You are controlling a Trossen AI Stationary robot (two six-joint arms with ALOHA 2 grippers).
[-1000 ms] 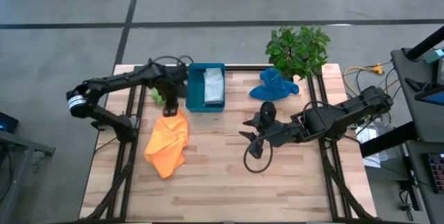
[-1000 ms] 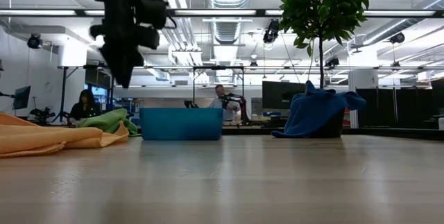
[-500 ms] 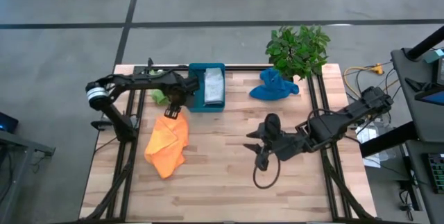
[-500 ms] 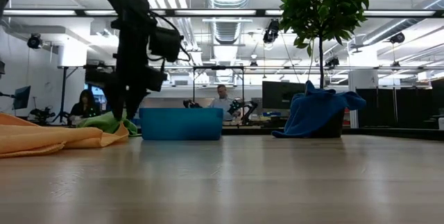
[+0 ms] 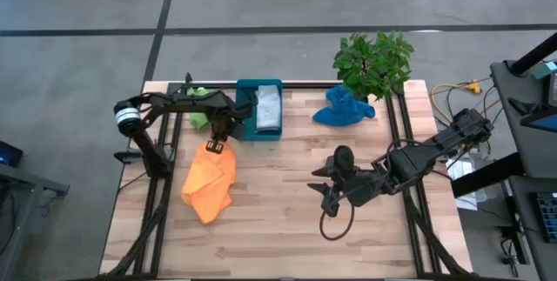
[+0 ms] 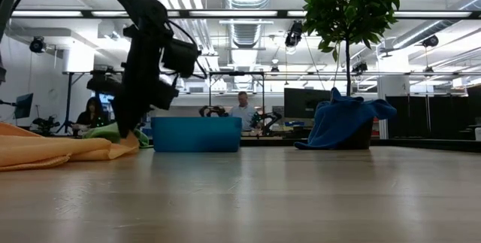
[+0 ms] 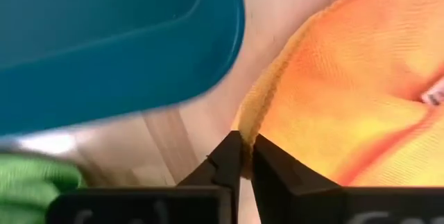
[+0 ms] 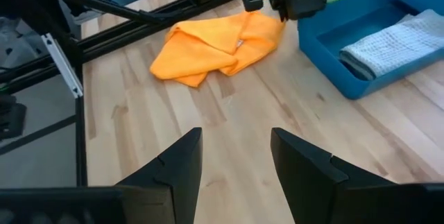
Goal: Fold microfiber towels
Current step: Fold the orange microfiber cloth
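An orange towel lies crumpled on the table's left half. My left gripper points down at its far corner, next to the teal tray, and is shut on that corner. Behind the left arm a lime green towel lies in a heap. A grey towel lies folded in the tray. By the plant a blue towel sits bunched up. My right gripper hovers open over the table's middle, holding nothing. My left gripper pinches the orange towel's far corner at its edge, between the two fingertips. The fingers come from above and point down. One layer or several, I cannot tell. The rest of the towel lies slack on the table.
A potted plant stands at the far right. A black cable loop lies below the right gripper. Bare wood stretches across the table's near half. People sit at desks in the room beyond.
My left gripper has come down onto the orange towel's far corner beside the tray, rolled a little, and shut on the corner. My right gripper has drifted slightly toward the table's near edge, staying open. The towels lie as before.
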